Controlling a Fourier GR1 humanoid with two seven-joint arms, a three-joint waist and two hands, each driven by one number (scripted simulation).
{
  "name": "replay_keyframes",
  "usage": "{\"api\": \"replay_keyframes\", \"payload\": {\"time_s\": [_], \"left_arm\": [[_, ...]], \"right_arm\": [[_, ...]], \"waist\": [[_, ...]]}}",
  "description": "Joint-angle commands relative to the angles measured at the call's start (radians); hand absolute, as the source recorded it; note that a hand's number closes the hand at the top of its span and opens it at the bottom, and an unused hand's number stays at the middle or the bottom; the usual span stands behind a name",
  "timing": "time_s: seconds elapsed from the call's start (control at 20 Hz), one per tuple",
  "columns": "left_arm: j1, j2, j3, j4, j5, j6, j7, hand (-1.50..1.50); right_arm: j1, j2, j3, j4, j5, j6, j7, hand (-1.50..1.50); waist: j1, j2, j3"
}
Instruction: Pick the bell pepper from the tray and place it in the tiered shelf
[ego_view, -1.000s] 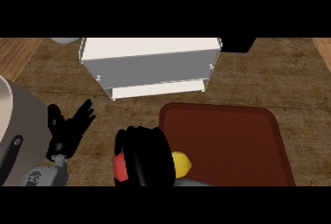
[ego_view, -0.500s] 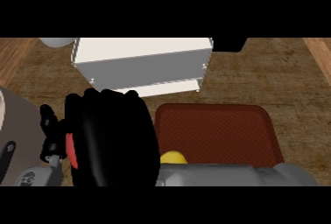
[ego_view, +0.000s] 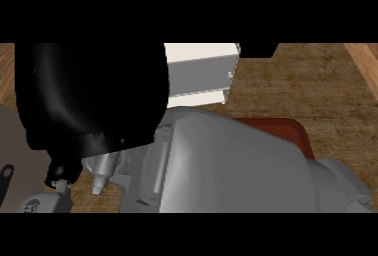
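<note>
Wood-grain counter (ego_view: 317, 85) fills the background, seen steeply from above. Right hand (ego_view: 88, 95): a large black mass covering the upper left and centre left of the frame, so near the camera that its outline merges into one dark shape. Whether it is clenched, released or grasping anything cannot be told. Its grey forearm (ego_view: 236, 170) runs from the lower right to the centre. Tiered shelf (ego_view: 199, 65): white, at upper centre, its left part hidden behind the hand; two stepped levels show at its right end. Tray (ego_view: 291, 132): red-brown, with only its upper right corner showing, right of centre, above the forearm. Bell pepper: hidden, so its position relative to the hand, and its colour and shape, cannot be told.
</note>
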Motion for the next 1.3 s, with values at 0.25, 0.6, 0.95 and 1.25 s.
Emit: {"api": "replay_keyframes", "payload": {"time_s": [0.25, 0.6, 0.95, 1.25], "left_arm": [[-0.007, 0.010, 0.026, 0.010, 0.023, -0.026, 0.030, 0.00], [0.001, -0.010, 0.000, -0.055, -0.007, 0.005, 0.064, 0.00], [0.040, -0.004, 0.018, -0.022, -0.023, -0.011, -0.001, 0.00], [0.069, -0.020, -0.007, -0.079, -0.022, -0.021, 0.043, 0.00]], "right_arm": [[-0.225, 0.002, -0.220, 0.266, 0.000, 0.081, 0.024, 1.50], [-0.219, -0.040, -0.315, 0.506, -0.066, 0.119, -0.246, 1.50], [-0.277, -0.002, -0.325, 0.729, -0.002, 0.067, -0.375, 1.50], [-0.248, 0.010, -0.312, 0.827, 0.017, -0.050, -0.465, 1.50]], "waist": [[-0.007, 0.007, -0.002], [0.002, 0.012, -0.002], [0.012, 0.016, -0.003], [0.015, 0.014, -0.002]]}}
